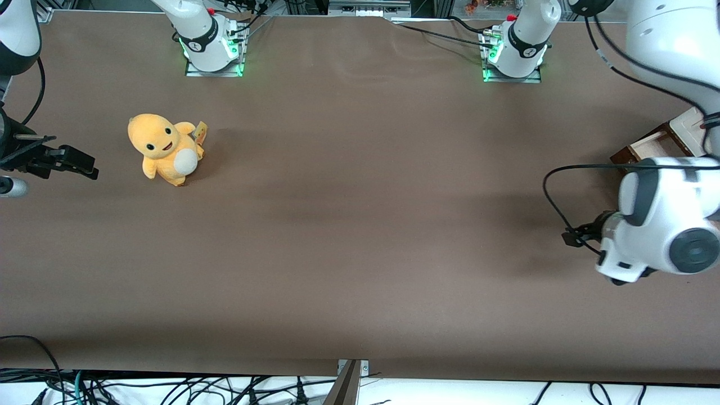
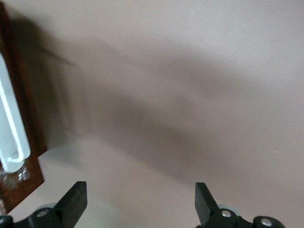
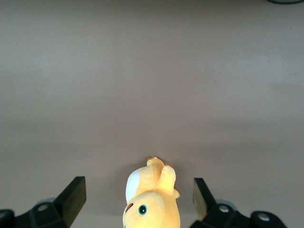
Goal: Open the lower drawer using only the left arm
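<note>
The lower drawer [image 1: 647,147] stands at the working arm's end of the table. Its dark brown front faces the table's middle, and pale wood shows inside it. The left arm [image 1: 661,222] hangs over the table just in front of it and covers part of it. In the left wrist view the drawer front [image 2: 29,142] carries a long white bar handle [image 2: 11,118]. My gripper [image 2: 141,202] is open over bare table with nothing between its fingertips. It is beside the handle and apart from it.
A yellow-orange plush toy [image 1: 164,147] sits toward the parked arm's end of the table. A cream-white panel [image 1: 689,121] lies on top of the cabinet. A black cable [image 1: 554,191] loops from the left arm's wrist. The table's front edge [image 1: 360,374] runs nearest the camera.
</note>
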Controlling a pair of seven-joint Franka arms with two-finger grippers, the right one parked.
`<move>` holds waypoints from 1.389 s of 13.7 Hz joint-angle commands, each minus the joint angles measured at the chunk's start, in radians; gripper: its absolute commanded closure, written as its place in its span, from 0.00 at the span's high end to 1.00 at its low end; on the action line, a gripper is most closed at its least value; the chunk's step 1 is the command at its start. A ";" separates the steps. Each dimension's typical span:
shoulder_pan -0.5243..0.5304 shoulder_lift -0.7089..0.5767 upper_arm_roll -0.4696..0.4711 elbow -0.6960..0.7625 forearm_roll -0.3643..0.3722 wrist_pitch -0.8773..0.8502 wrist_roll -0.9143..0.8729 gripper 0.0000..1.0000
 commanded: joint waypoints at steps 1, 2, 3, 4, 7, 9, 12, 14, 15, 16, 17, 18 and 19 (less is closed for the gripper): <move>0.011 -0.162 0.023 -0.161 -0.064 0.090 0.156 1.00; 0.008 -0.223 0.040 -0.228 -0.066 0.131 0.231 1.00; 0.010 -0.275 0.044 -0.287 -0.068 0.165 0.298 1.00; 0.011 -0.329 0.044 -0.339 -0.072 0.194 0.355 1.00; 0.001 -0.435 0.047 -0.407 -0.088 0.237 0.405 1.00; -0.007 -0.499 0.047 -0.459 -0.089 0.266 0.423 1.00; -0.012 -0.601 0.041 -0.531 -0.098 0.311 0.504 1.00; -0.013 -0.612 0.034 -0.505 -0.100 0.229 0.502 1.00; -0.013 -0.610 0.033 -0.479 -0.100 0.187 0.500 1.00; -0.013 -0.610 0.013 -0.467 -0.100 0.173 0.497 1.00; -0.013 -0.613 -0.001 -0.452 -0.100 0.155 0.494 1.00; -0.013 -0.612 -0.002 -0.439 -0.101 0.120 0.491 1.00; -0.015 -0.610 -0.002 -0.428 -0.100 0.106 0.471 1.00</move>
